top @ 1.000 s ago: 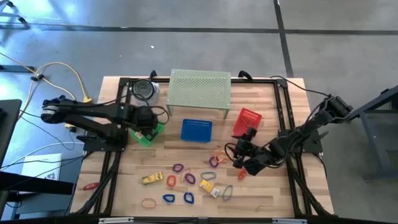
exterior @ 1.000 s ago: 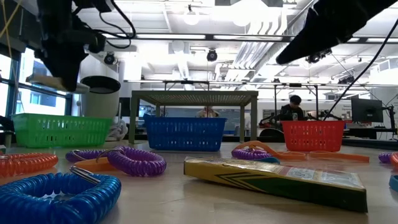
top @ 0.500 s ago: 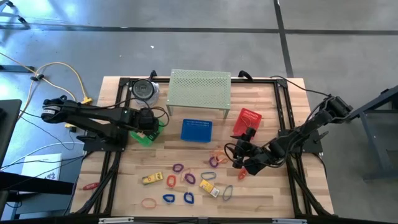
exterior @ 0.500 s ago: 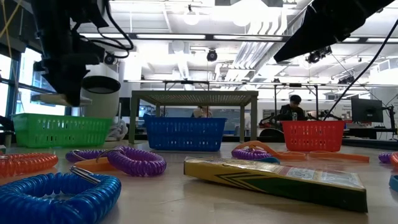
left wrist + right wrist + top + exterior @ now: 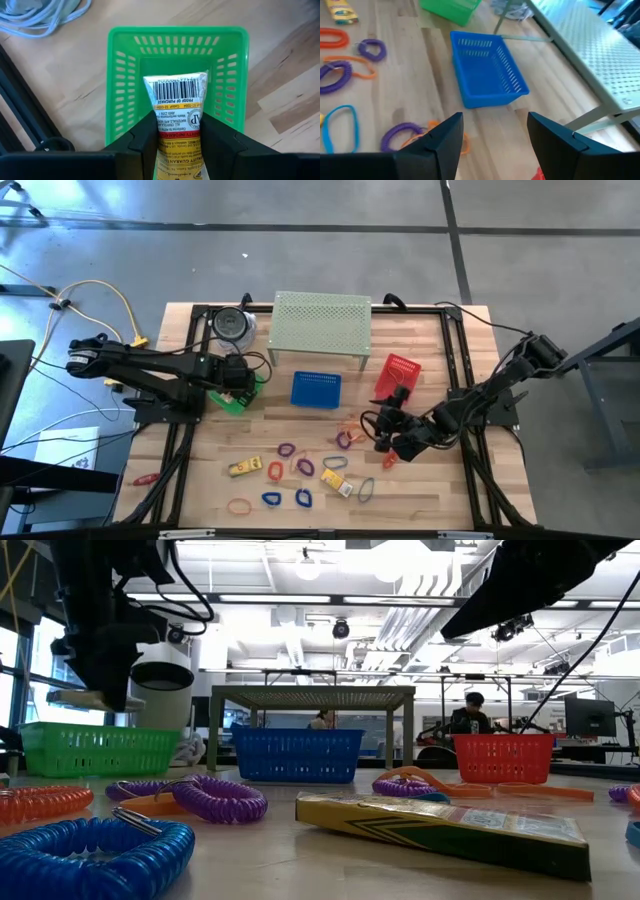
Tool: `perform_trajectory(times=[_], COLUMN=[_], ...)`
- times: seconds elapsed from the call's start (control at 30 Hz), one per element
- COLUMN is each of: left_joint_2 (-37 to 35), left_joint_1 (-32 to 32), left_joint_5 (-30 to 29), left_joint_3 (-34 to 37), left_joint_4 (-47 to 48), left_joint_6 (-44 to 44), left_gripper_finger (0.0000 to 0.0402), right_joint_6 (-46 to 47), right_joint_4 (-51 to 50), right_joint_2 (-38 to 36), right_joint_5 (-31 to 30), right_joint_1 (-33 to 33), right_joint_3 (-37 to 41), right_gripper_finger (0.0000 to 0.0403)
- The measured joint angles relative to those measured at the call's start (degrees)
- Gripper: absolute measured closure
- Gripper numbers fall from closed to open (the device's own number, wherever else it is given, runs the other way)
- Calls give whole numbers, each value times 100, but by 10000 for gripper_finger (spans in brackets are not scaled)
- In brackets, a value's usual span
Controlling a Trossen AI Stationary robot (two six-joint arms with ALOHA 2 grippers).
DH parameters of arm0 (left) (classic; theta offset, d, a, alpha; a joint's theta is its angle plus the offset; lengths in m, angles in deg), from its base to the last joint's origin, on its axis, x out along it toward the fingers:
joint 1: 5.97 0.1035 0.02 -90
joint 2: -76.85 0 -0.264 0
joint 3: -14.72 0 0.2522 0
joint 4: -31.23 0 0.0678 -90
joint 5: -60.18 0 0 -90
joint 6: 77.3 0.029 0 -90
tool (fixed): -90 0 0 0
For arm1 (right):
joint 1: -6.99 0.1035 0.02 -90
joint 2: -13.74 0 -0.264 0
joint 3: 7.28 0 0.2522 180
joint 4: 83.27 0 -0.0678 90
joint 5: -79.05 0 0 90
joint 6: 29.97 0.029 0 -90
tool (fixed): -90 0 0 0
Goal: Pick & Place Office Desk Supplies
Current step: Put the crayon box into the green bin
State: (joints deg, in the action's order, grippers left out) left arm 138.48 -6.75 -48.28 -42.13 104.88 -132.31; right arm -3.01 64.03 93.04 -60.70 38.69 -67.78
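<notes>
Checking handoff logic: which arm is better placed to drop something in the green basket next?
Left. Its tool is shut on a yellow crayon box directly above the green basket. The right tool is open and empty, across the table near the red basket.

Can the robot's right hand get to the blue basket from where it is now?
Probably yes. The right hand is open and empty, and the blue basket sits just ahead of it with bare wood between them.

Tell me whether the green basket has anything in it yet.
Looks empty. The left wrist view shows the green basket with a bare floor; the yellow box is held above it in the left gripper, not yet released.
</notes>
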Motion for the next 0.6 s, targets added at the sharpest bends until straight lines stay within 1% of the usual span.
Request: perform_trajectory(times=[0.17,0.4,0.5,0.6], left_joint_2=[0,0,0,26], left_joint_1=[0,0,-14,-73], left_joint_5=[-116,-94,-6,100], left_joint_3=[0,0,0,0], left_joint_4=[-17,-17,-19,-20], left_joint_6=[12,9,116,139], left_gripper_finger=[282,278,264,240], right_joint_6=[11,271,340,426], right_joint_4=[83,126,127,191], right_joint_2=[0,-2,-2,-2], right_joint_5=[360,582,687,756], right_joint_1=[0,7,7,7], right_joint_3=[0,0,0,0], right_gripper_finger=[192,192,192,192])
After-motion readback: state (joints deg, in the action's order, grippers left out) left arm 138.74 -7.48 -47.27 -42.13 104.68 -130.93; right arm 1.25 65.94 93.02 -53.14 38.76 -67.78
